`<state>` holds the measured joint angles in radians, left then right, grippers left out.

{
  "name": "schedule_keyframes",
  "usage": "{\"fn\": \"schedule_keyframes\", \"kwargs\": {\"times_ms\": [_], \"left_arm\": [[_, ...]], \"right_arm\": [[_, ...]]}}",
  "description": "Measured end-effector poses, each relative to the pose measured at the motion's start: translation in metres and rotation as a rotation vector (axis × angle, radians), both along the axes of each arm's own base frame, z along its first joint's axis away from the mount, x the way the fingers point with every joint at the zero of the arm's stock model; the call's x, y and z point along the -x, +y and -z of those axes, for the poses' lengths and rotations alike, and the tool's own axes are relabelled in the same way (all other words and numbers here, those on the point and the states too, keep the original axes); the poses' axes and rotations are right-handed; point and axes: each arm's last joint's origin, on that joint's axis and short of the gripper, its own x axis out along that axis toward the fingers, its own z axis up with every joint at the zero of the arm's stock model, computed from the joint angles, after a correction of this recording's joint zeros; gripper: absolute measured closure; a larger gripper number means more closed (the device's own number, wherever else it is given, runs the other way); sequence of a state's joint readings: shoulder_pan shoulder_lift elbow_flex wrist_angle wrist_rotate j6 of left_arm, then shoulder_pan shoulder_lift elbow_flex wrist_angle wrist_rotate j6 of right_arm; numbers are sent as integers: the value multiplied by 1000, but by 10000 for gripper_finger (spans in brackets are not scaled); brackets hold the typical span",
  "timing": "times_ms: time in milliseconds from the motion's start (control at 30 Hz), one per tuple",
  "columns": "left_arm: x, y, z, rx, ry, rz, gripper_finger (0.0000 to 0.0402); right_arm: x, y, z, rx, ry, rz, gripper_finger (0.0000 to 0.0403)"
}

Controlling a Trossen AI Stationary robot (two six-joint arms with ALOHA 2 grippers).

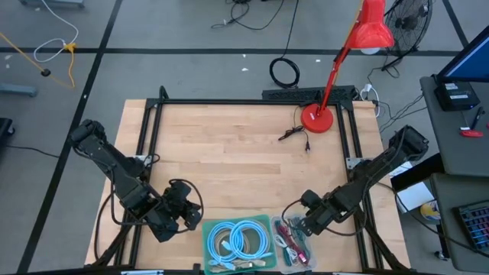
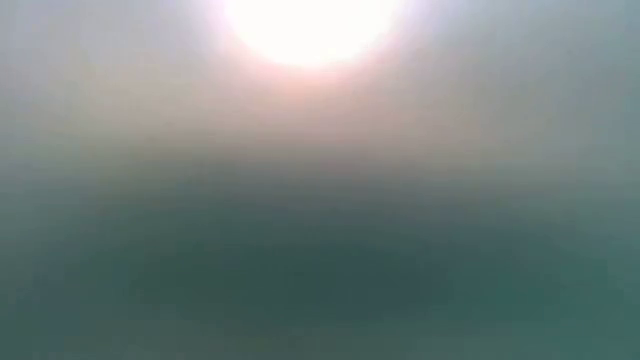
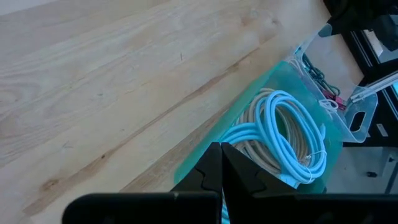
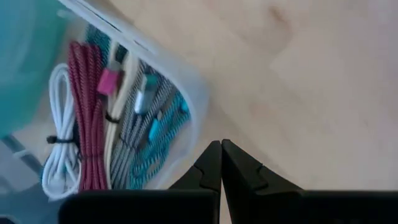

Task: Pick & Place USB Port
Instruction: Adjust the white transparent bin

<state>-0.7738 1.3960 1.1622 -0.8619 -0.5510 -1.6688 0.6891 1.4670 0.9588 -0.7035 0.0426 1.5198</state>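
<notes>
- The left gripper (image 3: 221, 163) hovered with its fingertips pressed together, empty, just beside the teal bin (image 1: 269, 222) of coiled light-blue cables (image 1: 238, 241) at the table's near edge.
- The right gripper (image 4: 221, 160), likewise closed on nothing, hung by the clear bin (image 4: 186, 74) of bundled USB cables (image 4: 118, 124).
- Farther back, a small dark cable (image 1: 294, 135) lay on the table (image 1: 221, 153) near the red lamp (image 1: 317, 118).

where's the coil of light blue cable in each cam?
High: light blue cable in the teal bin, bottom centre, between both grippers.
Low: not visible, view washed out.
Left wrist: right of centre, beyond the left gripper.
Right wrist: not in it.
Shared landmark: clear tray of bundled cables.
</notes>
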Motion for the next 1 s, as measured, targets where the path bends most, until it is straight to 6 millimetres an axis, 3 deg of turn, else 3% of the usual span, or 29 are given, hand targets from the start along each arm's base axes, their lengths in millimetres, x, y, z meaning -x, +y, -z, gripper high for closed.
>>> {"fn": "schedule_keyframes", "kwargs": {"times_ms": [133, 333, 567, 1000], "left_arm": [[0, 0, 0, 2, 0, -1, 401], [0, 0, 0, 7, -2, -6, 401], [0, 0, 0, -4, -4, -4, 401], [-4, 4, 0, -11, -8, -16, 401]], "right_arm": [[9, 4, -5, -89, 76, 31, 403], [33, 28, -10, -163, 113, 63, 403], [52, 55, -14, -217, 8, 86, 403], [38, 90, 1, -284, -55, -15, 403]]}}
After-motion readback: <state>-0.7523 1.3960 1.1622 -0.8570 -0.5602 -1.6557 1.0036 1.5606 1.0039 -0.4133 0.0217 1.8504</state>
